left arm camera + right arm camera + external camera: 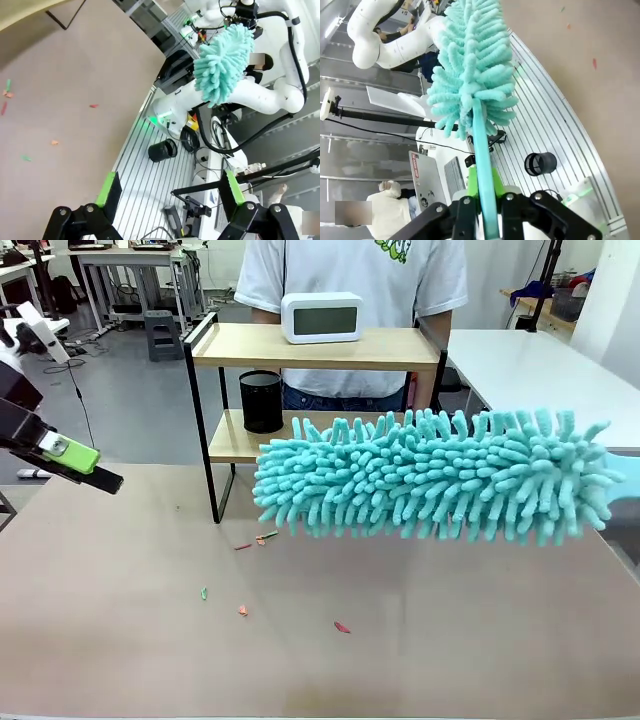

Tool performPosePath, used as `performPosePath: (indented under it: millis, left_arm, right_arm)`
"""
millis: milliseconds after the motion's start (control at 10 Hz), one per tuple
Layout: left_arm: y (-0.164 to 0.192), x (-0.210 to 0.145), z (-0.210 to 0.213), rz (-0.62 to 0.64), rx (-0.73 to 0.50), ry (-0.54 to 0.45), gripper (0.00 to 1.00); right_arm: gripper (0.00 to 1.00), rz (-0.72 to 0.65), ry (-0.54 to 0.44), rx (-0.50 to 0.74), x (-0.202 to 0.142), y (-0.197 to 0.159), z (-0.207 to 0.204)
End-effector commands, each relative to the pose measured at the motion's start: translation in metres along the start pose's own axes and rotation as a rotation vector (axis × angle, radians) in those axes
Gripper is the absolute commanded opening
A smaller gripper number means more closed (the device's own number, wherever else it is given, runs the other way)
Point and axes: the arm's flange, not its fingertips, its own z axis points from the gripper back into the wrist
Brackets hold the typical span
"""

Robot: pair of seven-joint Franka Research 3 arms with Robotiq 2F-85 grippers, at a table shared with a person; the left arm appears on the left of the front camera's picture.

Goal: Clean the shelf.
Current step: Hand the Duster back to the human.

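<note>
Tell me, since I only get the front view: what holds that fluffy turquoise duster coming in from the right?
Observer: The right tool, shut on the thin turquoise handle of the fluffy turquoise microfibre duster.
Operator: Is the other arm's tool holding something?
Observer: No, the left tool stands open, nothing between its green pads.
Operator: Anything beyond my table's near edge?
Observer: A black mesh cup sits on a ribbed metal plate.

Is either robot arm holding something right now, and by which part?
The right end effector grips the teal microfibre duster by its handle. The left end effector is open and empty.
</note>
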Motion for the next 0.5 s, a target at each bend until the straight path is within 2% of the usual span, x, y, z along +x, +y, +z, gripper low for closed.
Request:
performPosePath:
  millis: [0,100,200,300,400]
  left_arm:
    - [-0.003,-0.002,0.01,-0.034,-0.004,-0.02,1.0]
    - [0.0,0.0,0.0,0.0,0.0,0.0,1.0]
    - [-0.002,0.011,-0.019,-0.001,-0.055,-0.098,1.0]
    - [-0.002,0.03,-0.041,-0.04,-0.107,-0.107,1.0]
    - [-0.002,0.049,-0.064,-0.056,-0.197,-0.069,1.0]
  right_arm:
    - [0.12,0.002,-0.017,-0.002,0.0,0.003,0.005]
    - [0.12,0.0,0.0,0.0,0.0,0.0,0.0]
    - [0.12,0.035,0.026,0.06,0.011,-0.009,-0.009]
    - [0.12,0.064,0.047,0.084,0.021,-0.014,-0.017]
    - [0.12,0.081,0.067,0.105,0.03,-0.018,-0.024]
